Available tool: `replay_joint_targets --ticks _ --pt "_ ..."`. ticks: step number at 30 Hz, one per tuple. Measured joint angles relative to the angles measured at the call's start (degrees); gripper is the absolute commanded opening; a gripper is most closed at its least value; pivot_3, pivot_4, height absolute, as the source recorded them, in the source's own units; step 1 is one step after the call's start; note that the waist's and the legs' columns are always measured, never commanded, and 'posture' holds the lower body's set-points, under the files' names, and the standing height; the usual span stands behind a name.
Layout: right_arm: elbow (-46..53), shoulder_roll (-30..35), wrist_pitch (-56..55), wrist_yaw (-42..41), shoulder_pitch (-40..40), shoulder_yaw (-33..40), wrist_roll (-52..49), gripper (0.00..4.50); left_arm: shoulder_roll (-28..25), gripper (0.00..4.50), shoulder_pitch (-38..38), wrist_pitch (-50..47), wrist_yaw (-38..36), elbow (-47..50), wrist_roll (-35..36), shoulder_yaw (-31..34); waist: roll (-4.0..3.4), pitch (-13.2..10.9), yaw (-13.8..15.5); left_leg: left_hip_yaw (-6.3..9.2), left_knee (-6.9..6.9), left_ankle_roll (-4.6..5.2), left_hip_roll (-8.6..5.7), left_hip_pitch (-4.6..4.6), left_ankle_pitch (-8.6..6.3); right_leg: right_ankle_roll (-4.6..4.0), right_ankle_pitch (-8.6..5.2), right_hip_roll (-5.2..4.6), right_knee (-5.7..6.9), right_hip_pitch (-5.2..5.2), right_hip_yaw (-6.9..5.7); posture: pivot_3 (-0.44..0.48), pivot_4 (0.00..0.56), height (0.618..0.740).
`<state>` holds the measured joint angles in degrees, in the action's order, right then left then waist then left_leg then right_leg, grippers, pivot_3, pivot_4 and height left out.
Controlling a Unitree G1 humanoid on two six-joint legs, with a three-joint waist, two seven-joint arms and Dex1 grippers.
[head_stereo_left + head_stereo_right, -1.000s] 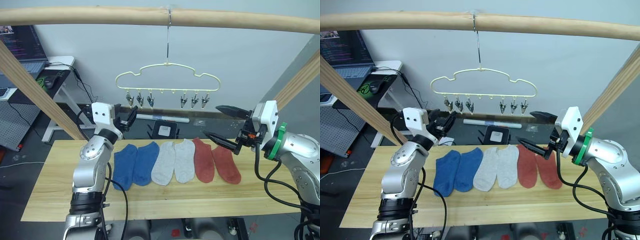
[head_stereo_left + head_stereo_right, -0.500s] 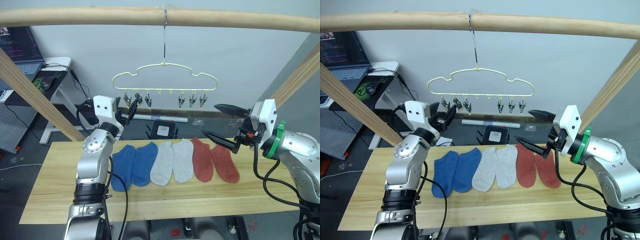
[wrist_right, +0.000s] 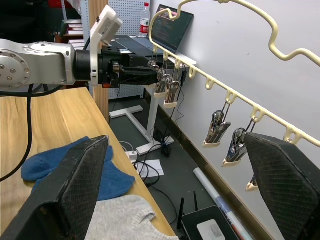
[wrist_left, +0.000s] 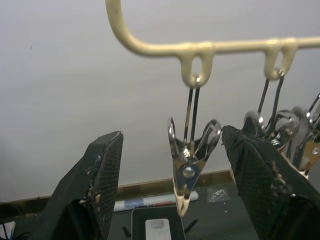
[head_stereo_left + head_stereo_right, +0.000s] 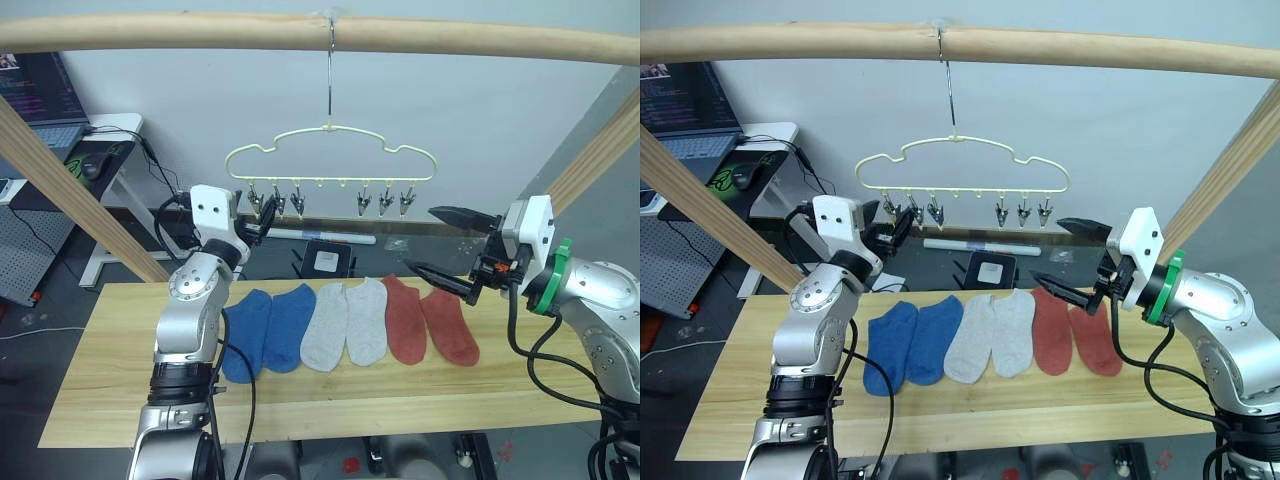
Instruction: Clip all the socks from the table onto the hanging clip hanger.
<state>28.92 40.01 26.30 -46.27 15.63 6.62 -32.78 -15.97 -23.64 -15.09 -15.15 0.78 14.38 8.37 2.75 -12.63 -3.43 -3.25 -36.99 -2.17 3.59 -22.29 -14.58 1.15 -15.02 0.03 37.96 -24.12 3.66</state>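
Left claw (image 4: 172, 190): partly open, nothing held. You have it raised to the clip hanger's left end, with one metal clip (image 4: 189, 165) hanging between its two fingers and touching neither. From the head camera this is the leftmost clip of the row, under the hanger's left lobe.

Right claw (image 5: 452, 250): spread wide, nothing held. You have it in the air above the right end of the sock row, fingers pointing toward the hanger, the lower fingertip just over the inner rust red sock and, from the head camera, below the rightmost clip.

Clip hanger (image 5: 331, 160): pale yellow wire, cloud outline, hung by its metal hook from a wooden pole (image 5: 200, 30) overhead. Six clips below it in two groups of three, all bare.

Socks: six, all flat on the surface (image 5: 100, 370), side by side in one row, neighbours touching or nearly so. From your left: two blue socks (image 5: 268, 328), two light grey socks (image 5: 348, 322), two rust red socks (image 5: 428, 322). The left arm rises just beside the outer blue sock.

Behind, lower down: a white desk (image 5: 105, 140) with a laptop (image 5: 40, 95), at far left.
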Motion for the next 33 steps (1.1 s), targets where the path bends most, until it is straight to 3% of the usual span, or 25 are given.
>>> replay_joint_targets --ticks 7,20,23,33 --pt "0.0 -0.5 0.0 0.2 1.2 -1.0 0.0 4.5 0.3 3.35 1.1 -1.0 -2.1 0.7 3.3 1.0 0.0 0.0 0.0 0.01 -0.02 0.0 -0.01 -0.05 0.0 0.0 0.0 0.0 0.0 -0.01 -0.06 -0.109 0.212 0.74" --pt "0.1 -1.1 0.0 1.1 1.0 -1.2 0.1 4.5 -0.4 3.35 -0.5 -1.4 -2.0 0.8 2.5 1.0 0.0 0.0 0.0 0.01 -0.02 0.0 -0.02 -0.07 0.0 0.0 0.0 -0.01 -0.01 -0.01 -0.06 -0.114 0.212 0.74" --pt "0.1 -1.1 0.0 1.1 0.9 -1.2 0.1 4.5 -0.4 2.8 -0.7 -1.5 -1.8 0.8 2.3 1.0 0.0 0.0 0.0 0.01 -0.02 0.0 -0.01 -0.07 0.0 0.0 0.0 -0.01 -0.01 -0.02 -0.06 -0.113 0.213 0.74" --pt "0.1 -1.1 0.0 0.5 0.9 -1.2 0.1 4.5 0.0 2.8 -0.7 -2.0 0.1 1.3 0.7 0.6 0.0 0.0 0.1 0.01 -0.03 0.0 -0.01 -0.07 0.0 0.0 0.01 -0.02 0.0 -0.02 -0.06 -0.102 0.22 0.74"
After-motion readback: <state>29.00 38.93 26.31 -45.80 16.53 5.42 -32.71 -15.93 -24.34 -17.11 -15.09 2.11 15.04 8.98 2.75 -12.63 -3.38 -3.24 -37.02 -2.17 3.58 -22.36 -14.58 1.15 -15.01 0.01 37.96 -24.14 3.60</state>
